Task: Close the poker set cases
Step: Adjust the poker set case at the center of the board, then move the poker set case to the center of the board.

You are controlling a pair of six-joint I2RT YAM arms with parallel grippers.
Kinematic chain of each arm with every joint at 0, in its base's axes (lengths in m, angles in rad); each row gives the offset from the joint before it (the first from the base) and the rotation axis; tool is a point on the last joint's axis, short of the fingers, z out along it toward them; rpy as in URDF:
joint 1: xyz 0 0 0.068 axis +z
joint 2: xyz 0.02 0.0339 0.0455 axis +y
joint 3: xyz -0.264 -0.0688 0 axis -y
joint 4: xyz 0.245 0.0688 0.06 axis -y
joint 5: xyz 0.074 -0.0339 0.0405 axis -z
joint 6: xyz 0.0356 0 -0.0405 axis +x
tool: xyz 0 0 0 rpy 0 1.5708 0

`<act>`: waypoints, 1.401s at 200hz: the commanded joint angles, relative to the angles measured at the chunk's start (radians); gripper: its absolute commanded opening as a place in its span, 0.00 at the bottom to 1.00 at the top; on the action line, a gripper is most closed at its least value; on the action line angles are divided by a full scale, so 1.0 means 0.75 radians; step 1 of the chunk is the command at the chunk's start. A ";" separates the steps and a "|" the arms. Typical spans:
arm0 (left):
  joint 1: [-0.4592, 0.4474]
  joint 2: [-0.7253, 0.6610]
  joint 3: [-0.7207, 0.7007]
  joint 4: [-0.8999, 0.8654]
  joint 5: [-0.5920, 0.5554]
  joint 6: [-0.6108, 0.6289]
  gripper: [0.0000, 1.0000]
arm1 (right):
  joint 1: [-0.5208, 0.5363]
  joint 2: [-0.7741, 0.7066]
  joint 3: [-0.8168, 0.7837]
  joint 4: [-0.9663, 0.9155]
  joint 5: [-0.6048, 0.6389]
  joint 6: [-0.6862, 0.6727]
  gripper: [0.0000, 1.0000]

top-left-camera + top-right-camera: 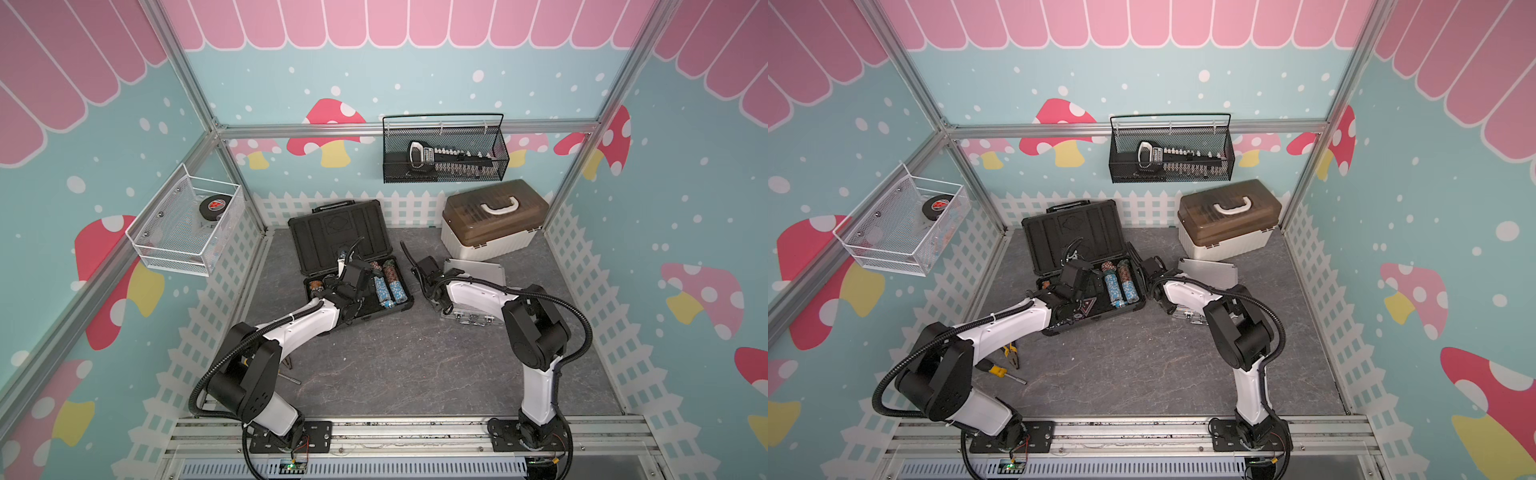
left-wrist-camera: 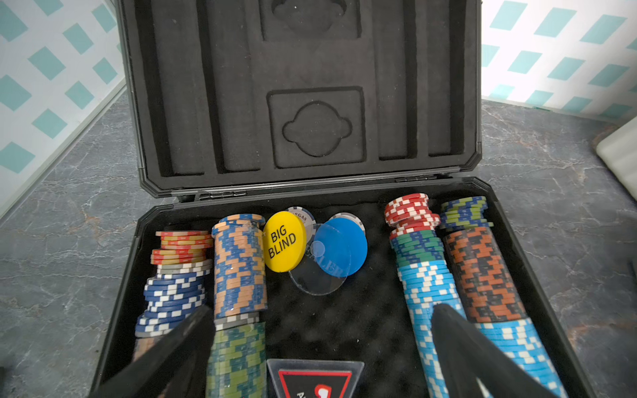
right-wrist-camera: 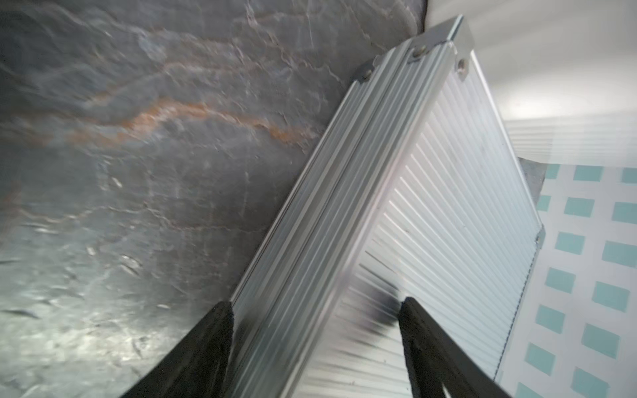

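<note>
Right gripper [image 3: 315, 305], jaws wide, straddles silver case [image 3: 448, 206], gripping nothing; left gripper [image 2: 324, 310], wide, empty, should tip black lid [image 2: 310, 86] from 12 toward 6 o'clock.

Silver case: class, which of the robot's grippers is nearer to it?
Right. The right gripper straddles the silver case at its edge, jaws open. The left gripper hangs over the chips in the open black case, apart from the silver one.
</note>
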 commanded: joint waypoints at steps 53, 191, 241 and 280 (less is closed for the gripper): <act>0.066 -0.085 -0.078 -0.010 -0.028 -0.089 0.99 | -0.127 -0.119 -0.101 -0.088 0.026 0.043 0.77; 0.242 -0.231 -0.190 -0.200 -0.116 -0.264 0.99 | -0.095 0.018 0.266 0.211 -0.684 -0.026 0.68; 0.310 -0.217 -0.243 -0.217 -0.059 -0.302 0.99 | -0.096 0.229 0.465 0.203 -0.889 0.003 0.59; 0.348 -0.224 -0.279 -0.178 -0.024 -0.298 0.99 | -0.095 0.310 0.546 0.204 -0.944 0.019 0.55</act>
